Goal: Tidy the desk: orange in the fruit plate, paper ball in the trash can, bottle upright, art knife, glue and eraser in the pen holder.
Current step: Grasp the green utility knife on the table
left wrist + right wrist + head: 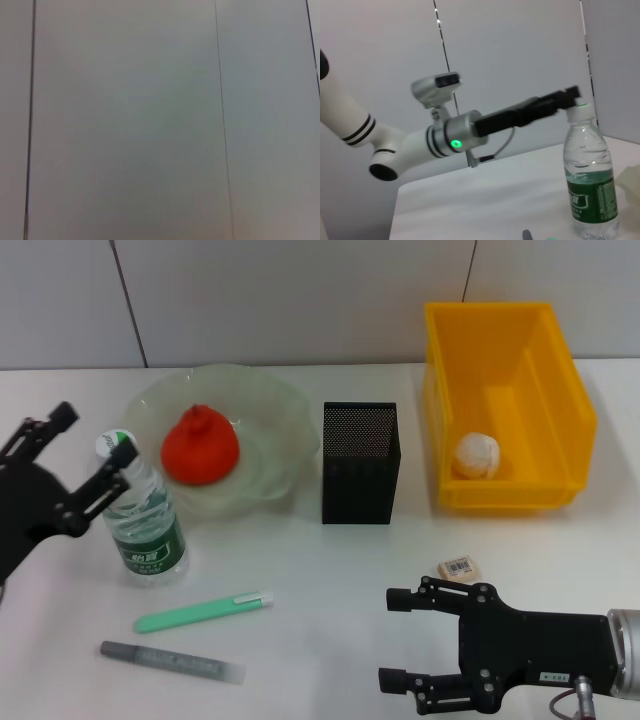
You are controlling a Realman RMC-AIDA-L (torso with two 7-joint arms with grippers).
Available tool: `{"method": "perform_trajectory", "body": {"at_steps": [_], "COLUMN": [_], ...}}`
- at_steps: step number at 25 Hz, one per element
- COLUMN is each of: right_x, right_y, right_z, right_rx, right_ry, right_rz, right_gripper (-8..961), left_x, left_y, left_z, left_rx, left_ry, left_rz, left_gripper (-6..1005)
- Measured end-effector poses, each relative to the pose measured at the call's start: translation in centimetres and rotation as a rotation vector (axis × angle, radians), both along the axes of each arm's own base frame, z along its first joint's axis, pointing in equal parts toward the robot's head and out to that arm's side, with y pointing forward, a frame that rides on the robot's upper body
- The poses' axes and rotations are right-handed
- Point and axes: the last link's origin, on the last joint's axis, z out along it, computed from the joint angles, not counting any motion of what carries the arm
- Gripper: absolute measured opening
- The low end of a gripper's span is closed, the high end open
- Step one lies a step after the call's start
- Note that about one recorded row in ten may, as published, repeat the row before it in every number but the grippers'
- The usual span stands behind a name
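The bottle [143, 515] stands upright at the left of the head frame, just below the plate [285, 435], which holds the orange [200, 446]. The left claw [80, 462] sits at the bottle's cap with fingers apart, one finger [112, 476] touching or very near the neck. Judged from this, the step in hand is letting go of the bottle: draw the claw back towards the left edge, level, so no finger drags the cap and tips it.

The right claw [398, 638] hangs open at lower right, just below the eraser [459, 566], likely the next pick; it should come down squarely over it.

Count: one bottle, one orange, one plate, one holder [360, 463] at centre, one yellow bin [508, 405] at upper right with one paper ball [477, 456] inside, one eraser, one green knife [203, 611] and one grey glue stick [172, 661] at lower left on the desk [330, 570].
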Motion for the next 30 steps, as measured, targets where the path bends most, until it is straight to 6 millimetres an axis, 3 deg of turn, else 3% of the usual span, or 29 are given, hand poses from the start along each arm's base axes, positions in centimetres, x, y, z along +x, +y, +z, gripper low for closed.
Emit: {"method": "perform_trajectory", "body": {"at_steps": [7, 10, 15, 23, 30], "right_x": [0.1, 0.4, 1.2, 2.6, 4.0], "right_y": [0.1, 0.2, 0.0, -1.7, -3.4], "right_z": [0.3, 1.1, 2.3, 3.5, 3.6], "right_rx": [0.012, 0.03, 0.049, 0.039, 0.056], "right_ry": [-0.002, -0.022, -0.048, -0.045, -0.047], "right_rz": [0.003, 0.015, 0.026, 0.02, -0.011], "right_gripper": [799, 798, 796, 793, 790], "left_x": [0.4, 0.9, 1.8, 1.9, 3.5], "left_y": [-3.7, -5.8, -7.1, -4.9, -2.8], "left_z": [0.7, -0.7, -2.8, -3.7, -3.1], "left_rx": [0.001, -0.122, -0.313, -0.481, -0.64], "left_ry": [-0.022, 0.008, 0.033, 0.103, 0.213], "left_rz": [-0.128, -0.215, -0.305, -0.236, -0.185], "left_gripper": [791, 790, 789, 785, 788]}}
